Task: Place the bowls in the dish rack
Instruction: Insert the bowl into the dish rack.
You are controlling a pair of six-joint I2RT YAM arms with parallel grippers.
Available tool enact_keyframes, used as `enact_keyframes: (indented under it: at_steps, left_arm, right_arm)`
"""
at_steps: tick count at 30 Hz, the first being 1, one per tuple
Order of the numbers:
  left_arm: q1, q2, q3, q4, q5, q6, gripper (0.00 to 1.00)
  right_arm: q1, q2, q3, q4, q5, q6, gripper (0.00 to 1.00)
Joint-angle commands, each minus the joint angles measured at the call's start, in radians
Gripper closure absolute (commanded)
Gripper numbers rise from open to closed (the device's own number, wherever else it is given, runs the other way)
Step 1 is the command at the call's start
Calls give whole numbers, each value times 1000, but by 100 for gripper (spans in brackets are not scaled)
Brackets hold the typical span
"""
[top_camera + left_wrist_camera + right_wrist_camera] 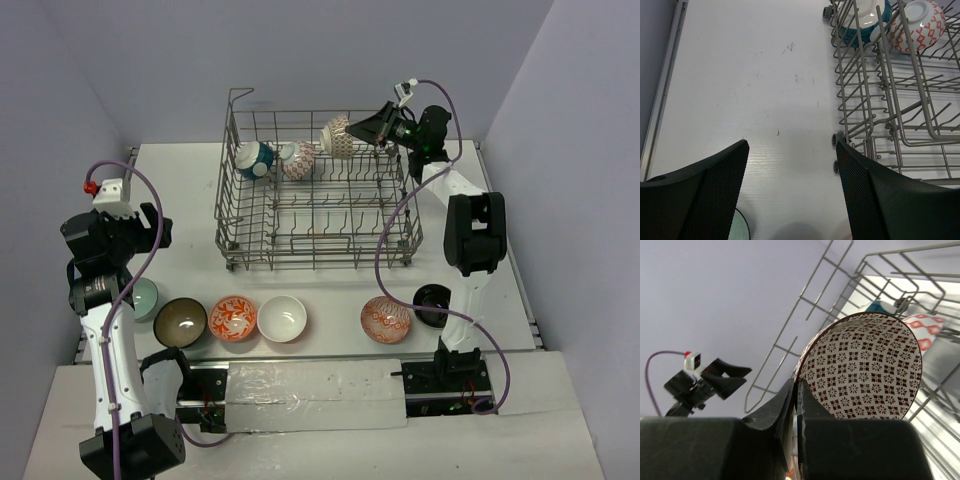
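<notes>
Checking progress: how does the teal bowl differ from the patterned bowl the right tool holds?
The teal bowl rests free in the dish rack; the patterned bowl is gripped by the right tool. The teal bowl is marked with big white dots, the patterned bowl finely printed. Both stand on edge.

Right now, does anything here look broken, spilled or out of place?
Nothing stands out. Two bowls sit on edge in the dish rack, the right pincer holds a patterned bowl over it, others wait upright.

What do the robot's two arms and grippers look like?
The left arm and right arm have white links and black joints, each trailed by a purple cable. The left gripper has broad black fingers with a fine mesh texture; the right gripper is black too.
</notes>
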State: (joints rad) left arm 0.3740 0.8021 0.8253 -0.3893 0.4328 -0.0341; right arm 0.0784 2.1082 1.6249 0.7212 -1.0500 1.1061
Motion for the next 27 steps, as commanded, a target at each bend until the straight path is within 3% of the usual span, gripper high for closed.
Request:
enact_keyframes:
  at_steps: [1, 11, 27]
  left_arm:
    - [6, -3, -3, 12, 20, 19, 24]
    - [9, 12, -6, 12, 9, 22, 23]
    - [22, 31, 9, -2, 9, 11, 24]
  right_arm:
    - [18, -11, 56, 8, 82, -58, 100]
    - [61, 99, 222, -100, 131, -152, 100]
    - [75, 190, 270, -143, 156, -207, 100]
